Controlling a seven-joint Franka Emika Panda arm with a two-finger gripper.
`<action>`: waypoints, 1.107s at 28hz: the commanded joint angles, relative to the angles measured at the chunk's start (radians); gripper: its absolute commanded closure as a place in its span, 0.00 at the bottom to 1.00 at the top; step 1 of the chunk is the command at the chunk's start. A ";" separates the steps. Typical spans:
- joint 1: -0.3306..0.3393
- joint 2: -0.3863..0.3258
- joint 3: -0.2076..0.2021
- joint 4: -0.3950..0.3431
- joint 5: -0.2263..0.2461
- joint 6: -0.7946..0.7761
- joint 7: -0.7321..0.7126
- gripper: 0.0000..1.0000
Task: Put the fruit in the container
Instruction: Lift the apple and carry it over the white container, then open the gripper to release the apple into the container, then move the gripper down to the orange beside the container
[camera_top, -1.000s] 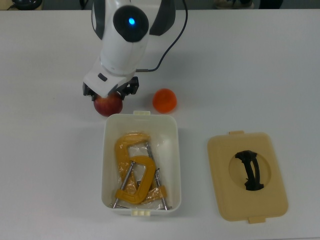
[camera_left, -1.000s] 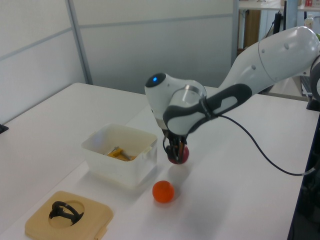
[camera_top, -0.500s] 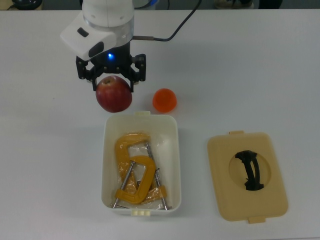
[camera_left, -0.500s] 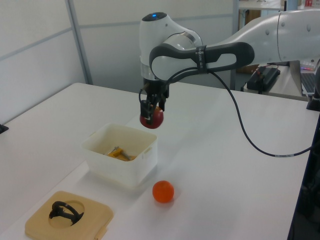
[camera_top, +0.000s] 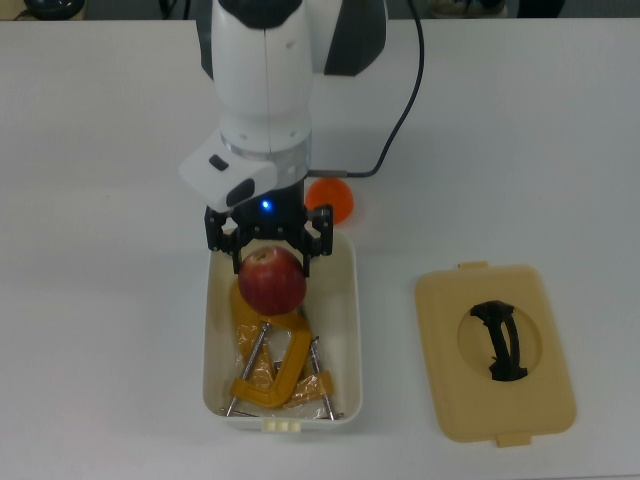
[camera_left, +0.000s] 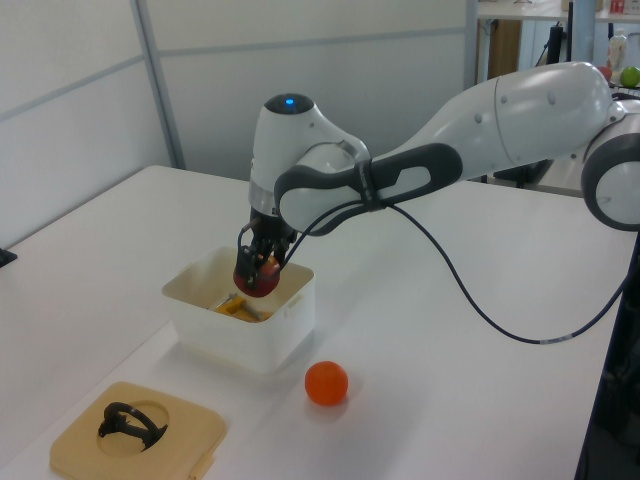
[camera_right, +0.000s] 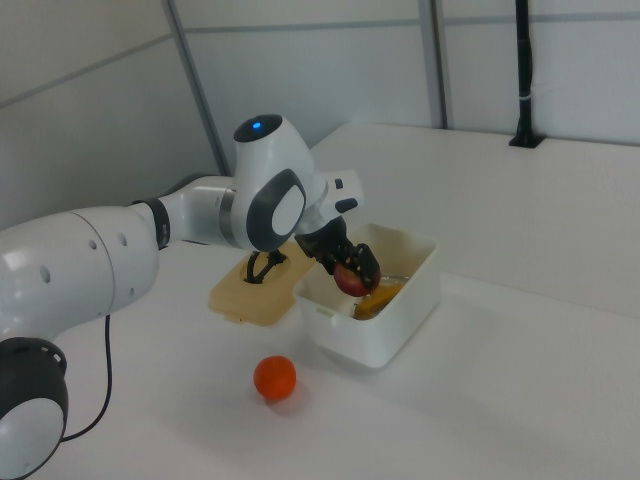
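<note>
Holding the apple (camera_top: 271, 281) clamped between its jaws, the gripper (camera_top: 270, 250) now hangs over the tub (camera_top: 343, 300), at the end nearer the arm's base; half a second ago it held the fruit above the bench (camera_top: 100, 300) just outside that end, and a second ago it was down at bench level there. In the left view the apple (camera_left: 257, 280) sits about level with the tub's rim. The orange (camera_top: 333, 196) has not moved: it rests on the bench just outside the tub, partly hidden by the arm in the top view. Two yellow clamps (camera_top: 270, 365) lie inside the tub under the apple. The beige lid (camera_top: 495, 352) with its black handle lies apart, at the top view's right. No writing can be read.
</note>
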 joint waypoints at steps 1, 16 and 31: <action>0.007 -0.025 -0.003 0.010 -0.016 -0.018 0.039 0.00; 0.008 -0.122 0.046 0.015 -0.005 -0.693 -0.199 0.00; 0.091 -0.025 0.068 -0.063 -0.093 -0.647 -0.198 0.00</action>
